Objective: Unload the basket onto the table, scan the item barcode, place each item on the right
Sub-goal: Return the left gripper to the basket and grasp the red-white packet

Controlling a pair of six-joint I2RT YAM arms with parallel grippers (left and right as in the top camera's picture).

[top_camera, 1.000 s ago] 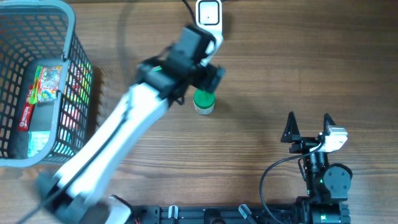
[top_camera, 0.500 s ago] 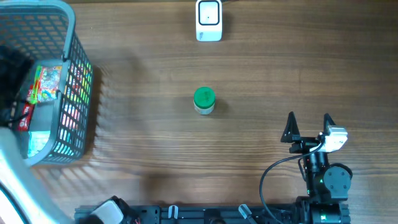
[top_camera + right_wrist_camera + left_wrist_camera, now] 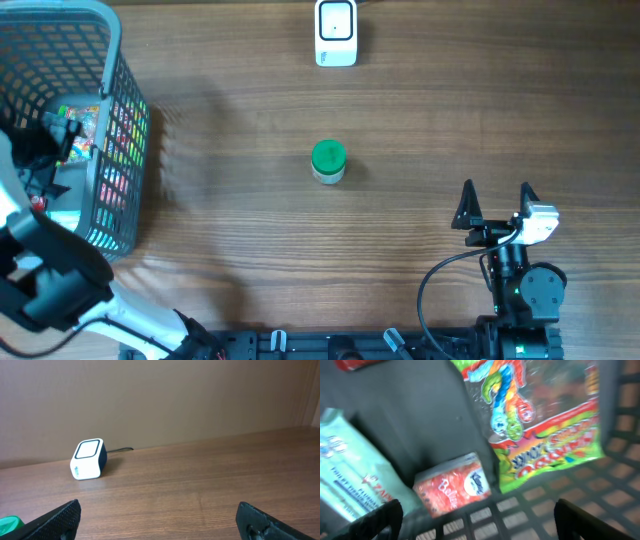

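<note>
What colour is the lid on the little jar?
The lid is green, clearest in the overhead view.

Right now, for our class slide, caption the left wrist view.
Open left gripper hovers over a basket holding a gummy candy bag, red packet and pale blue pack.

On my feed, the basket [image 3: 112, 70] is grey-blue lattice and the table [image 3: 450, 120] is brown wood grain. The candy bag [image 3: 540, 425] is lime green with a red band, multicoloured lettering and rainbow-striped gummy worms. The tissue pack [image 3: 452, 491] is pale teal and white, the packet red. The jar [image 3: 328, 162] has a green lid. The scanner [image 3: 336, 32] is white with a black-rimmed window.
</note>
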